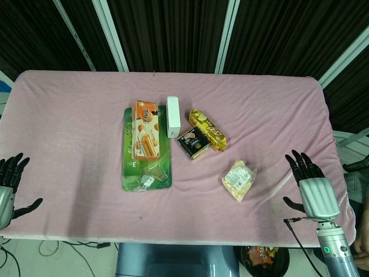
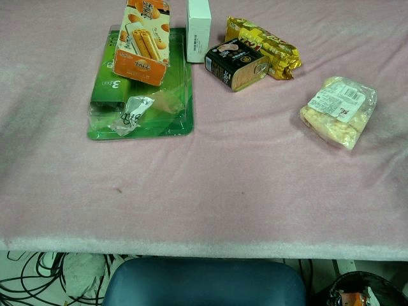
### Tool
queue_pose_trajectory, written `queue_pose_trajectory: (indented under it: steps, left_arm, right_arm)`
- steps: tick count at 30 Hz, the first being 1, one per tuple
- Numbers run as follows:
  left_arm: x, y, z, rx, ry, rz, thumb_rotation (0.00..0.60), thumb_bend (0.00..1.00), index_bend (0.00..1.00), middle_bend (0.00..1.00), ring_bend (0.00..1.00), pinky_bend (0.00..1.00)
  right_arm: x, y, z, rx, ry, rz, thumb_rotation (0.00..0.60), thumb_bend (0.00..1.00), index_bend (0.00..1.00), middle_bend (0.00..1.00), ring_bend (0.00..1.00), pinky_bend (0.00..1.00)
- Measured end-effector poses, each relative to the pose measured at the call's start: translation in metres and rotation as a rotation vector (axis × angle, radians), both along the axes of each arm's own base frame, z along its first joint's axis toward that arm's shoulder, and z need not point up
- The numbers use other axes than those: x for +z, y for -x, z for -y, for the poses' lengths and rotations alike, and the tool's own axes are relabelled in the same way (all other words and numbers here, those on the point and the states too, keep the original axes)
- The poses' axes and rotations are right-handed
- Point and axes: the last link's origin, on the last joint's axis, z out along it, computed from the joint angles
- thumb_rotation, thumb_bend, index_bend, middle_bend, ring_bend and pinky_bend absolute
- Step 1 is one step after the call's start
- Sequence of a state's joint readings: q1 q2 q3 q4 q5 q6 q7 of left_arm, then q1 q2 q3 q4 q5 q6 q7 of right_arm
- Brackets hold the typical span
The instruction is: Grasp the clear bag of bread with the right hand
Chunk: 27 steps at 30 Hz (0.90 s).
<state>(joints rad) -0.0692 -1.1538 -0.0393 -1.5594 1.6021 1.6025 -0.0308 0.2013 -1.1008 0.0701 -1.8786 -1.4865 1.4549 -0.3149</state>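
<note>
The clear bag of bread (image 1: 239,179) lies flat on the pink cloth, right of centre, with a white label on top; the chest view has the bag (image 2: 339,110) at its right side. My right hand (image 1: 310,183) hovers at the table's right front edge, fingers spread and empty, a hand's width to the right of the bag. At the left front edge my left hand (image 1: 10,186) is also spread and holds nothing. Neither hand appears in the chest view.
A green tray pack (image 1: 145,156) carries an orange biscuit box (image 1: 146,129) left of centre. A white box (image 1: 173,116), a black tin (image 1: 194,143) and a yellow snack packet (image 1: 207,129) lie behind the bread. The pink table cloth (image 1: 69,127) covers the table.
</note>
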Motion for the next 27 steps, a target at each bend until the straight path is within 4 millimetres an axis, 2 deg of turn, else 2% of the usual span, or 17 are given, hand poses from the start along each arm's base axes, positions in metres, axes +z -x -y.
queue_pose_trajectory:
  steps: [8, 15, 27]
  left_arm:
    - [0.000, 0.000, 0.000, 0.000, -0.003, 0.004, 0.600, 0.00, 0.00, 0.00, 0.00, 0.00]
    - [0.001, 0.000, 0.001, 0.006, -0.008, 0.010, 0.600, 0.00, 0.00, 0.00, 0.00, 0.00]
    - [0.000, 0.002, -0.002, 0.020, 0.003, 0.021, 0.600, 0.00, 0.00, 0.00, 0.00, 0.00]
  right_arm:
    - [-0.005, -0.005, -0.001, 0.012, -0.032, 0.012, 0.600, 0.12, 0.00, 0.00, 0.00, 0.23]
    - [-0.017, -0.017, 0.001, 0.029, -0.087, 0.040, 0.600, 0.04, 0.00, 0.00, 0.00, 0.23]
    - [-0.064, -0.047, 0.012, 0.031, -0.219, 0.024, 0.600, 0.03, 0.00, 0.00, 0.00, 0.23]
